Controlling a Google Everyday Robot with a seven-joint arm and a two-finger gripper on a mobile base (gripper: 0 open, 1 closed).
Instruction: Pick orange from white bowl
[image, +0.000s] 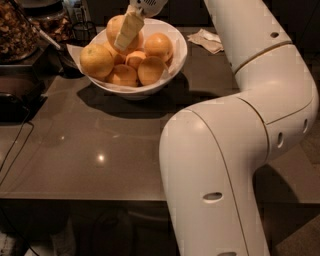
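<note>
Gripper (123, 40) hangs over the white bowl (176, 64) by the far edge of the tabletop (100, 145). Fingers (130, 29) appear clamped on the topmost orange (113, 27) (rear finger hidden). Orange sits between them; lift vertically.

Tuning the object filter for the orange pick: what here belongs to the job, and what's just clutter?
Job:
- gripper, over the bowl's back left, against the top orange
- other oranges
- bowl

Clutter:
- crumpled napkin, behind the bowl to its right
- jar, far left
</note>
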